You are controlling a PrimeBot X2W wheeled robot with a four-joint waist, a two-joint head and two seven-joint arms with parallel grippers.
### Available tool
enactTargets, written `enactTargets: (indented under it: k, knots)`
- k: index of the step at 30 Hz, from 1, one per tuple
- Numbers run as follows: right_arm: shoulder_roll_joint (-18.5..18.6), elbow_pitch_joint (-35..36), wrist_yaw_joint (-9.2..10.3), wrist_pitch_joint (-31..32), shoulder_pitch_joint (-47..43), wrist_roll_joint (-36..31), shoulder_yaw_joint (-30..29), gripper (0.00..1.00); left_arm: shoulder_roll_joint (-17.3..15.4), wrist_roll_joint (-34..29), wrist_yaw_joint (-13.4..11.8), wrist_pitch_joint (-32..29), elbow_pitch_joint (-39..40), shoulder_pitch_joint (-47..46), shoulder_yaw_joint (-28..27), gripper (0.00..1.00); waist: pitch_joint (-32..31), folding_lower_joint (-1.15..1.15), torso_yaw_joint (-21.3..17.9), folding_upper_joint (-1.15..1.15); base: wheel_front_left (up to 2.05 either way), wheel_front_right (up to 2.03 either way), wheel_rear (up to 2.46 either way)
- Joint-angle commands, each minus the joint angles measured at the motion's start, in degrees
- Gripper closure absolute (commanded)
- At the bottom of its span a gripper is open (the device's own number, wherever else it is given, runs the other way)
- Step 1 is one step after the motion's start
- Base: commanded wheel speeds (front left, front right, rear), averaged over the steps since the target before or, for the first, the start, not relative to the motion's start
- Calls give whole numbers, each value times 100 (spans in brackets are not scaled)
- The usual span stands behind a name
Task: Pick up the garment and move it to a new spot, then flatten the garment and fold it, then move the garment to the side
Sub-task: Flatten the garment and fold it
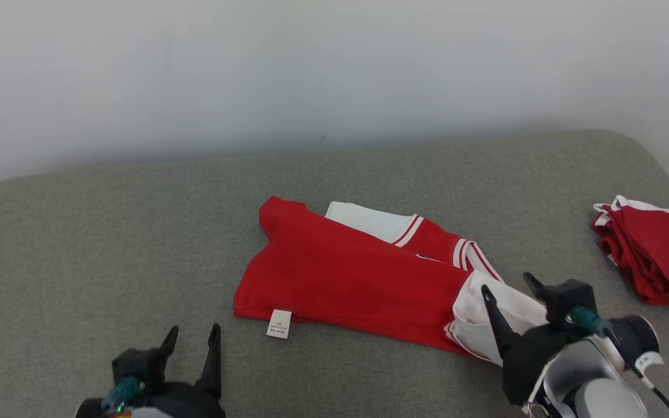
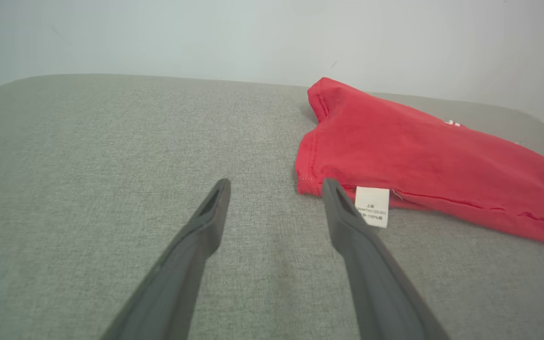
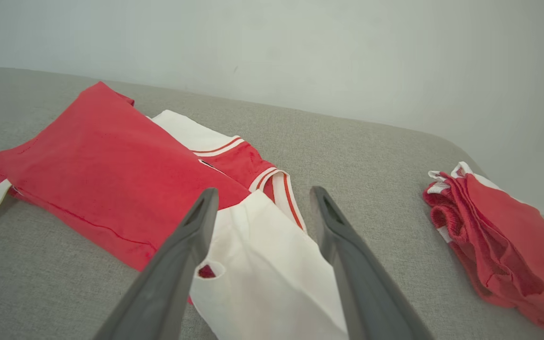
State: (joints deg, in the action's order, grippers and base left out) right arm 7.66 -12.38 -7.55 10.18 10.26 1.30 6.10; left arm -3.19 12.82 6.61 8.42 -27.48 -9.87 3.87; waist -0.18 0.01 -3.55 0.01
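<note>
A red garment (image 1: pixel 346 278) with white sleeves and striped trim lies partly folded in the middle of the grey cushion, a white care label (image 1: pixel 280 323) sticking out at its near left corner. My left gripper (image 1: pixel 193 339) is open just left of and nearer than that corner (image 2: pixel 310 182), touching nothing. My right gripper (image 1: pixel 511 284) is open above the garment's white sleeve (image 3: pixel 262 269) at its right end, with nothing between the fingers.
A second red and white garment (image 1: pixel 654 255) lies bunched at the right edge of the cushion (image 1: pixel 108 244). A pale wall rises behind the cushion's far edge. Bare grey fabric spreads to the left.
</note>
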Motion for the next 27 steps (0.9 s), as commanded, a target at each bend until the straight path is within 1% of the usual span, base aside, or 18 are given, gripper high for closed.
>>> enactTargets:
  k: [1, 4, 8, 15, 20, 21, 22, 23, 24, 25, 27]
  knots:
    - [93, -73, 13, 237, 240, 101, 152, 0, -9, 19, -5, -137, -148, -350, 31, 0, 313, -1, -167, -1, 0, 0, 0]
    - [187, -148, 13, 559, 556, 200, 334, 0, -8, 65, -46, -380, -454, -833, 57, 0, 578, -1, -252, -1, 0, 0, 0]
    - [269, -183, 13, 727, 855, 305, 488, 0, -1, 143, -60, -714, -831, -1342, 89, 0, 848, -1, -341, -1, 0, 0, 0]
    - [277, -190, 13, 650, 1010, 393, 517, 0, -27, 174, -114, -1106, -1353, -1706, 152, 0, 1000, -1, -392, -1, 0, 0, 0]
    - [219, -184, 13, 591, 977, 390, 504, 0, -37, 64, -168, -1227, -1614, -1750, 285, 0, 1027, -1, -399, -1, 0, 0, 0]
    - [206, -176, 13, 586, 972, 381, 506, 0, -39, 53, -179, -1219, -1636, -1768, 301, 9, 1030, -1, -398, -1, 0, 0, 0]
    - [189, -166, 13, 594, 963, 382, 515, 0, -40, 36, -174, -1219, -1658, -1778, 334, 33, 1033, -1, -395, -1, 0, 0, 0]
    - [182, -159, 13, 613, 951, 378, 520, 0, -44, 18, -162, -1233, -1679, -1783, 370, 60, 1033, -1, -392, -1, 0, 0, 0]
    - [185, -152, 13, 637, 944, 381, 537, 0, -49, 14, -157, -1236, -1696, -1783, 395, 91, 1034, -1, -388, -1, 0, 0, 0]
    - [192, -147, 13, 683, 941, 396, 568, 0, -50, 17, -148, -1233, -1713, -1782, 414, 100, 1037, -1, -383, -1, 0, 0, 0]
    - [224, -99, 13, 800, 948, 395, 638, 0, -53, -5, -142, -1219, -1741, -1792, 453, 100, 1036, -1, -373, -1, 0, 0, 0]
